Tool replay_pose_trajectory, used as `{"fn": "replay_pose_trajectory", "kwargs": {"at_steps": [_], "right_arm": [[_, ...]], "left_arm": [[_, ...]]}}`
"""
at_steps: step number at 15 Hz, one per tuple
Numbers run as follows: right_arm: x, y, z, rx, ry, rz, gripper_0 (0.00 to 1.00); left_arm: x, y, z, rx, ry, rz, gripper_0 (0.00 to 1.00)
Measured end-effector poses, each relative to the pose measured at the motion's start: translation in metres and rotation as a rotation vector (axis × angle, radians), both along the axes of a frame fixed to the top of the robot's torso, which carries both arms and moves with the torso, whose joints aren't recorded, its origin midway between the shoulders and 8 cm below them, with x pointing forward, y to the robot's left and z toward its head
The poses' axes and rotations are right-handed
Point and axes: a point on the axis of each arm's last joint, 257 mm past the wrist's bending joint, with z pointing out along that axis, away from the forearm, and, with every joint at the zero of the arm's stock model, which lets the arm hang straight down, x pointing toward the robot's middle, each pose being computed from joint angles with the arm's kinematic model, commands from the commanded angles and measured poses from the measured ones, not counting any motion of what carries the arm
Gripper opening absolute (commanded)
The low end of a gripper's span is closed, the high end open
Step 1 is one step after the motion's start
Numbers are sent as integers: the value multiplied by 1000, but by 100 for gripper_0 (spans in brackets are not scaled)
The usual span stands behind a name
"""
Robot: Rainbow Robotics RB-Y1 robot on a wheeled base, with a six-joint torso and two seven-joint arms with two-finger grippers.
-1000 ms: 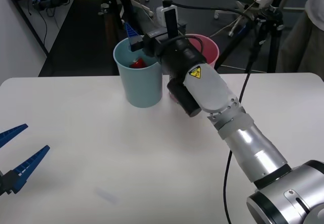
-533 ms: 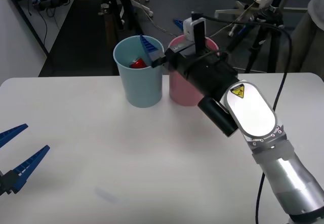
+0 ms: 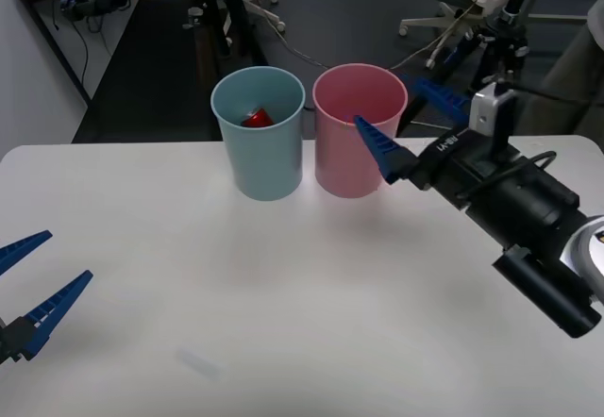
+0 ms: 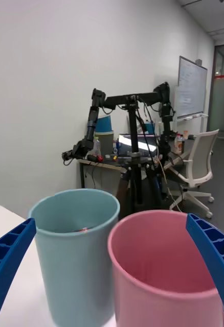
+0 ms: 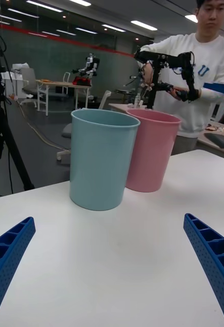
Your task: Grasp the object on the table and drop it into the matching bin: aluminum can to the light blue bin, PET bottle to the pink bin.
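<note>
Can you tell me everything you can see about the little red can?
The aluminum can is red and looks like shiny metal. It sits down inside the light blue bin, near the far side, well below the rim. Only a small red part of it shows over the rim, so its top and its pose cannot be made out. It appears to rest against the bin's inner wall. No gripper touches it. The bin stands upright on the table, right beside the pink bin.

I see the can (image 3: 257,116) inside the left bin (image 3: 259,143), left of my right gripper (image 3: 415,125); the other bin (image 3: 354,143) stands just to its right.
</note>
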Motion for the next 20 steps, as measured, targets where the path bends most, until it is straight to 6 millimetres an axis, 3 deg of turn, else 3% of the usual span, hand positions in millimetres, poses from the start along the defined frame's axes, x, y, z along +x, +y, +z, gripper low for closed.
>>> {"fn": "replay_pose_trajectory", "kwargs": {"at_steps": [5,13,16,20], "right_arm": [[-25,-90,-22,-74,28,-52,100],[-68,-209,-79,-194,138,-40,100],[-87,-240,-99,-224,162,-27,100],[-123,-254,-116,-212,210,-8,100]], "left_arm": [[0,0,0,0,0,0,100],[0,0,0,0,0,0,100],[0,0,0,0,0,0,100],[0,0,0,0,0,0,100]]}}
